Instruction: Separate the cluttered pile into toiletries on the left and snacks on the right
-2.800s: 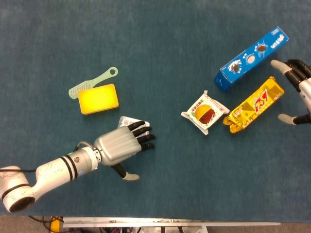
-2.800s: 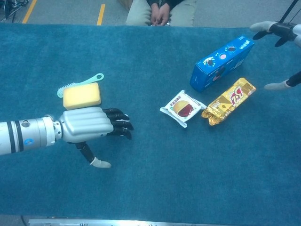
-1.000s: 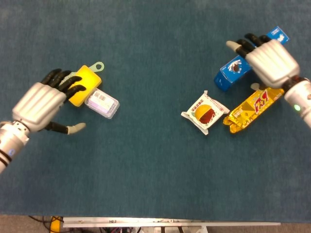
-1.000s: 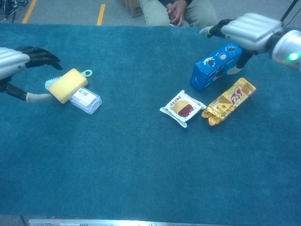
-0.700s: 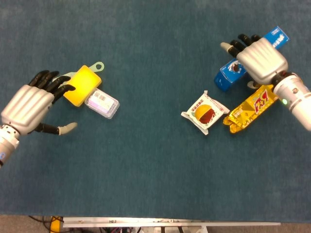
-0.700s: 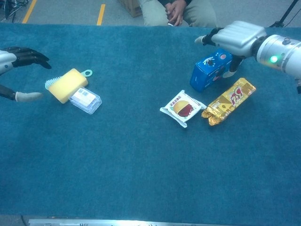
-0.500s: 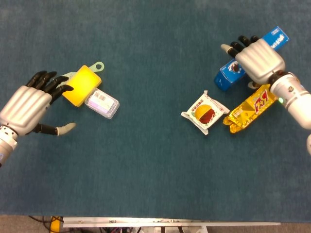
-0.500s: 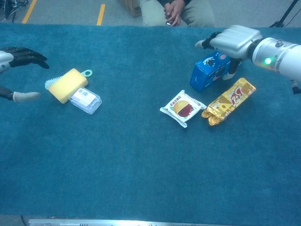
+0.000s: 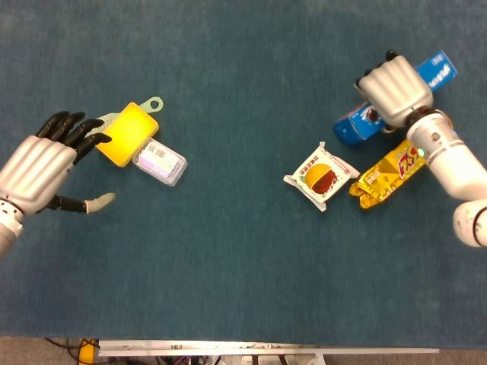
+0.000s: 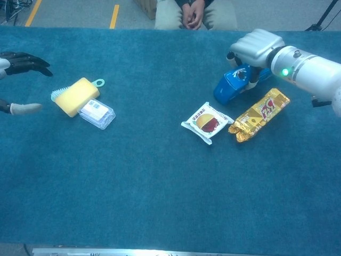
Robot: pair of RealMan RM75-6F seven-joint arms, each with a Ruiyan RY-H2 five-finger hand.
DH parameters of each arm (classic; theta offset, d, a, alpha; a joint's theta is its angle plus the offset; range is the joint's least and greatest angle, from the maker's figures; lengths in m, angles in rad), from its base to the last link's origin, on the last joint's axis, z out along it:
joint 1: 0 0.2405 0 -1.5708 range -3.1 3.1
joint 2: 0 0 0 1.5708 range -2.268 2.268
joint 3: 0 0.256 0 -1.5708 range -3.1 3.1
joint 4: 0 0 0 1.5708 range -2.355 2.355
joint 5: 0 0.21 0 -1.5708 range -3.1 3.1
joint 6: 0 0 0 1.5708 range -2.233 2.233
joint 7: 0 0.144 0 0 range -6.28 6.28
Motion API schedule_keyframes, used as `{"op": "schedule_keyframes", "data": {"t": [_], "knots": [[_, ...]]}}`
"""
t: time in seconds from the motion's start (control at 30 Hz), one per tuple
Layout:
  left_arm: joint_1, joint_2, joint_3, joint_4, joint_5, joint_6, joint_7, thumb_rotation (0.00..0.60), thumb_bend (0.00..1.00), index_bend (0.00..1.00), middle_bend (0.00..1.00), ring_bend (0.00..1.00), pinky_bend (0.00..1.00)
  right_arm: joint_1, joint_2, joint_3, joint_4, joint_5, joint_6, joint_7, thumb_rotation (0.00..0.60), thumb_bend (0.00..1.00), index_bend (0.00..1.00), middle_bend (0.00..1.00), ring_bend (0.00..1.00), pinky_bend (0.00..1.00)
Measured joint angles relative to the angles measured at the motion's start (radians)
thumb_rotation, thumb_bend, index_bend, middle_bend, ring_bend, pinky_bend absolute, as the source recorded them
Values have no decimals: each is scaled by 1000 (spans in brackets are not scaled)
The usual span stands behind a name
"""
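My right hand (image 9: 392,90) (image 10: 256,48) grips the blue cookie box (image 9: 358,127) (image 10: 230,88) from above, its fingers wrapped round the box, which lies tilted. A gold snack bag (image 9: 396,169) (image 10: 259,114) sits just beside it, and a burger snack packet (image 9: 321,176) (image 10: 206,122) lies further left. On the left, a yellow sponge (image 9: 129,134) (image 10: 77,96) lies over a green brush (image 9: 156,103) (image 10: 98,82), with a clear plastic case (image 9: 158,161) (image 10: 96,113) against it. My left hand (image 9: 38,167) (image 10: 16,64) hovers open just left of the sponge, holding nothing.
Blue cloth covers the table (image 9: 243,289). A seated person (image 10: 194,13) is beyond the far edge in the chest view. The table's near edge (image 9: 266,348) runs along the bottom.
My right hand came in over the blue cookie box and closed on it, and the box has tilted. My left hand left the clear case by the sponge and drew back left.
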State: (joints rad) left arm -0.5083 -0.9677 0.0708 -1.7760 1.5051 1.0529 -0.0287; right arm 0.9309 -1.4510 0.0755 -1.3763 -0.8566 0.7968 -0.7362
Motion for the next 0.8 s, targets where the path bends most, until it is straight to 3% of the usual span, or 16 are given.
{"op": "schedule_keyframes", "data": {"t": [0.4, 0.8], "knots": [[24, 12, 3, -3, 14, 2, -5, 247, 184, 171, 82, 22, 38, 35, -46, 46, -46, 38, 42, 8, 600, 0, 542, 522, 550, 314], [50, 25, 8, 9, 31, 14, -25, 244, 184, 171, 82, 22, 38, 115, -100, 81, -103, 181, 55, -44, 600, 0, 540, 489, 496, 320]]}}
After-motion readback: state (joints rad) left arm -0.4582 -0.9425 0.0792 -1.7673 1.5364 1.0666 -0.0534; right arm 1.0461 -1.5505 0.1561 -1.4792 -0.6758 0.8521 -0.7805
